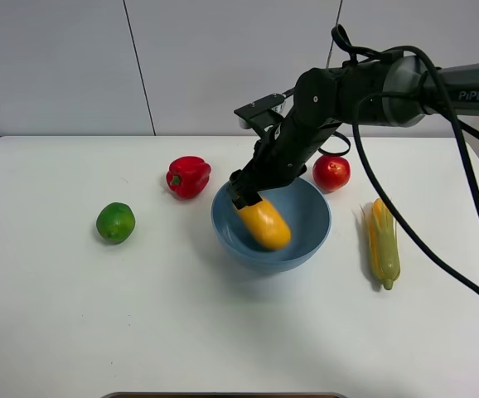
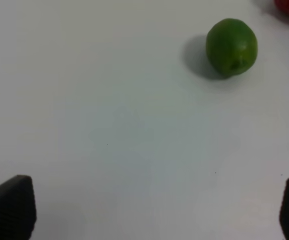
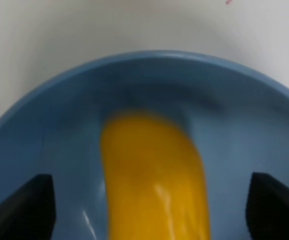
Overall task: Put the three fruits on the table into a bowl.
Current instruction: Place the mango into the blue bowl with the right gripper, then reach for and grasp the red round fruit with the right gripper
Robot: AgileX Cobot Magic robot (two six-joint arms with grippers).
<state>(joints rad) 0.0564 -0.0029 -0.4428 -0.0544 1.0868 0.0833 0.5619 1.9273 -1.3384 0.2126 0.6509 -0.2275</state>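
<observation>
Mango (image 3: pixel 154 185) lies in bowl (image 3: pixel 264 130) between spread right gripper (image 3: pixel 148 207) tips. Lime (image 1: pixel 116 222) at bowl's 9 o'clock: nearer left gripper (image 2: pixel 152 209), also spread.

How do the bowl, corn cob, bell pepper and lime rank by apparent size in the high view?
1. Bowl
2. Corn cob
3. Bell pepper and lime: too alike to rank; the pepper looks only slightly wider.

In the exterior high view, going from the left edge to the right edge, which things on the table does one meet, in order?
lime → red bell pepper → blue bowl → apple → corn cob
</observation>
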